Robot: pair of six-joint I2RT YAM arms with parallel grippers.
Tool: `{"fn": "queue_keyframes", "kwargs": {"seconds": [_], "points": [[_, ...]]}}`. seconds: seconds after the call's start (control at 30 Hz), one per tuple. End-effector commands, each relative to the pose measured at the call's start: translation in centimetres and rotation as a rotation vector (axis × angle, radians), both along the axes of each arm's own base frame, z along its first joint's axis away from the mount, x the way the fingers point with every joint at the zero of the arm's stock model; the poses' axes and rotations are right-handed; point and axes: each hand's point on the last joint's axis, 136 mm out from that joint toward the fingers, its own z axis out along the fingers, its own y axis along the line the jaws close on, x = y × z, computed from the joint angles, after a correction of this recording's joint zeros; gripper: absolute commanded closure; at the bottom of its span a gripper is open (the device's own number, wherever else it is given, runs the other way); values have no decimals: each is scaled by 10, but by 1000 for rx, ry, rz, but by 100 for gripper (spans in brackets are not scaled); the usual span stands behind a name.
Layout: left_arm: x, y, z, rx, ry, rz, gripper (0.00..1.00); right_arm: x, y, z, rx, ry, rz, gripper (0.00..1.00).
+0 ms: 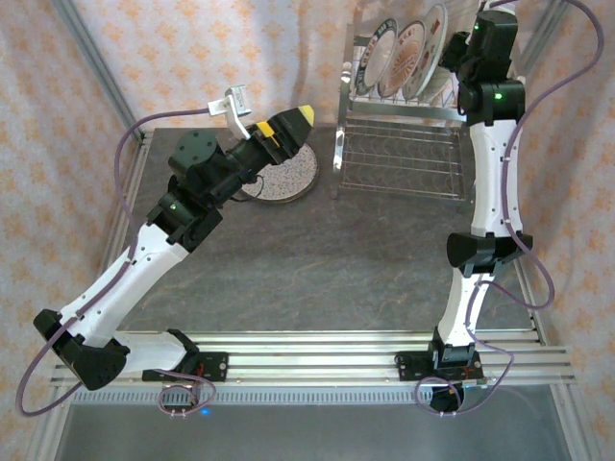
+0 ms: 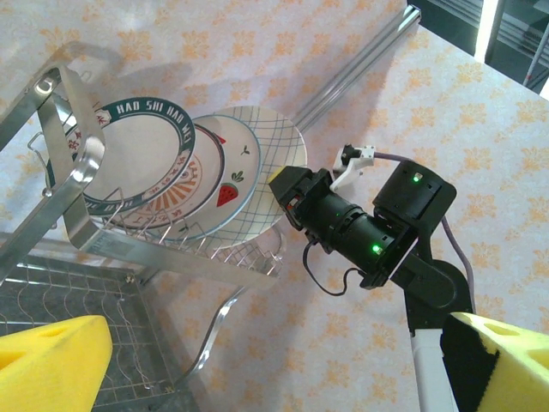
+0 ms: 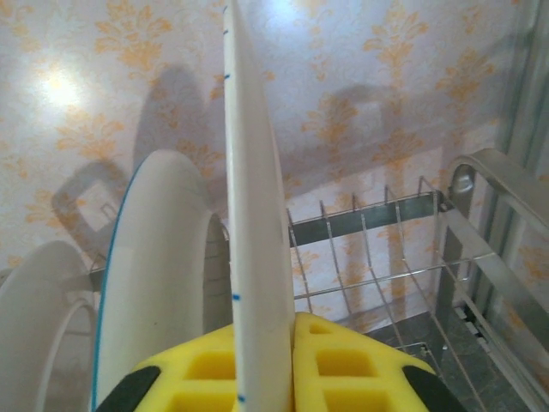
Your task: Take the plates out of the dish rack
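Observation:
The chrome dish rack [image 1: 399, 112] stands at the table's back right with four plates upright in its upper tier. In the left wrist view they are two dark-rimmed patterned plates [image 2: 137, 154], a strawberry-print plate [image 2: 230, 190] and a plaid-lined plate [image 2: 276, 142]. My right gripper [image 3: 262, 365] is shut on the plaid-lined plate's [image 3: 253, 215] rim, one yellow pad on each face. That plate still stands in the rack [image 3: 386, 219]. A speckled plate [image 1: 288, 180] lies flat on the table. High above it my left gripper [image 1: 293, 130] hovers open and holds nothing.
The rack's lower wire tier [image 1: 404, 158] holds nothing. Patterned curtain walls close in the back and both sides, with metal frame posts [image 1: 106, 86] at the corners. The right arm [image 1: 490, 182] reaches along the rack's right side.

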Motion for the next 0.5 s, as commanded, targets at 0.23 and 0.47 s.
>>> {"fn": "queue_keyframes", "kwargs": {"seconds": [0.23,0.47], "points": [[-6,-2,24,-42,-59,-10,1,-7,3,30,-48,-89,-62,100],[-6,-3,29,-80,-60,-21,1,-20,7,55,-107,-155,-124,100]]}}
